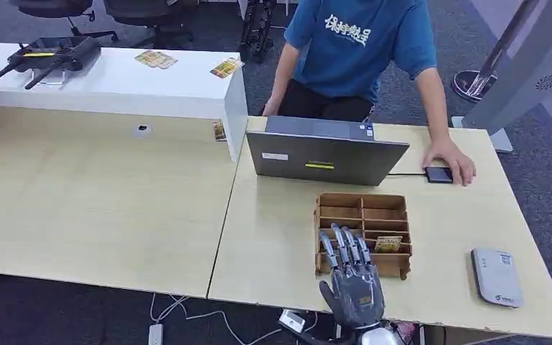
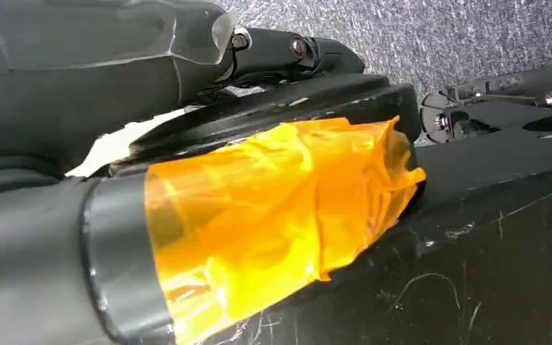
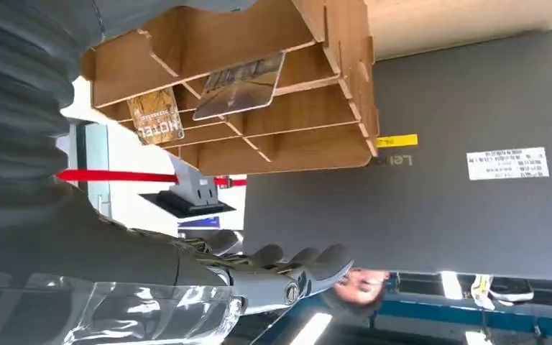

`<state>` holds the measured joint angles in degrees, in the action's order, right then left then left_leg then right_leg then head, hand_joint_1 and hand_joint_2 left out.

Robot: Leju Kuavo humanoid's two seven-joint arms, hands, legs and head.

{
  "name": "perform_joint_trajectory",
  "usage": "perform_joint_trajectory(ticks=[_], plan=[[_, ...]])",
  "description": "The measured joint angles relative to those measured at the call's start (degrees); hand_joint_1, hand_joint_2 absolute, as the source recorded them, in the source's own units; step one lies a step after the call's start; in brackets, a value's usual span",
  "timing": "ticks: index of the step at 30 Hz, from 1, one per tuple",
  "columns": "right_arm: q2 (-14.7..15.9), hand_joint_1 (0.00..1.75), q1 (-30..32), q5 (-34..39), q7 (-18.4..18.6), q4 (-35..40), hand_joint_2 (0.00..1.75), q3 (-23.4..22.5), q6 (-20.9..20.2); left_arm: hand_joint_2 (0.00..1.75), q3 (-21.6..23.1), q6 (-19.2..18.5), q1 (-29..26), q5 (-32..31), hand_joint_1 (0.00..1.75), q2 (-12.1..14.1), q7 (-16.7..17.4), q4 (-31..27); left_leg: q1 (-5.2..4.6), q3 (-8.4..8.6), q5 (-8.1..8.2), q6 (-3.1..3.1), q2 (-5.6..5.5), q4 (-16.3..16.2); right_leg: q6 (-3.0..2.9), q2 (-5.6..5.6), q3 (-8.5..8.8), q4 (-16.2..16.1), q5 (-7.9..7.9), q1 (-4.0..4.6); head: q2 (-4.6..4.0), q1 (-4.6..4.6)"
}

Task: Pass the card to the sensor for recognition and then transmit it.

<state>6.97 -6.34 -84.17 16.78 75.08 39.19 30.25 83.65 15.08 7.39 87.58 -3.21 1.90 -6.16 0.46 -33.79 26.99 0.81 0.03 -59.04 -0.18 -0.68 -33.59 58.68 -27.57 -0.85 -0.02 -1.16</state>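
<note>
Your right robot hand (image 1: 354,277) is flat and spread out, with nothing in it. It hovers over the near edge of the wooden card rack (image 1: 363,231) on the tabletop (image 1: 273,237). Its fingers (image 1: 345,243) point toward the laptop (image 1: 325,152).

The card (image 1: 388,244) you need sits in a slot of the rack, just beside the fingertips on the outer side. In the right wrist view you can see two cards in the rack: a card with a picture on it (image 3: 239,86) and a brown card with letters (image 3: 157,118). Neither one is being touched.

So I think the job has barely started. No card is picked up yet. Left to do: grab a card, carry it to the sensor, let it be read, then pass it on.

The white box (image 1: 497,276) lies well off to the hand's outer side on the tabletop. It may be the sensor, but I cannot be sure. Past the laptop, a person's hand (image 1: 451,159) rests on a small black device (image 1: 438,174).

Your left robot hand is open. The left wrist view looks at orange tape (image 2: 273,215) wrapped on a dark part.
</note>
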Motion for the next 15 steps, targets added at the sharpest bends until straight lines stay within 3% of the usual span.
perform_joint_trajectory(ticks=[15], plan=[[0.61,0.0,-1.02,-1.09,0.53,-0.57,1.75,-0.9,-1.31,0.0,0.0,-0.02,0.01,0.17,0.0,-0.02,0.0,0.0,0.0,0.0,0.0,0.0,0.0,0.0,0.0,0.01,0.0,0.0,0.0,0.0,0.0,0.0]])
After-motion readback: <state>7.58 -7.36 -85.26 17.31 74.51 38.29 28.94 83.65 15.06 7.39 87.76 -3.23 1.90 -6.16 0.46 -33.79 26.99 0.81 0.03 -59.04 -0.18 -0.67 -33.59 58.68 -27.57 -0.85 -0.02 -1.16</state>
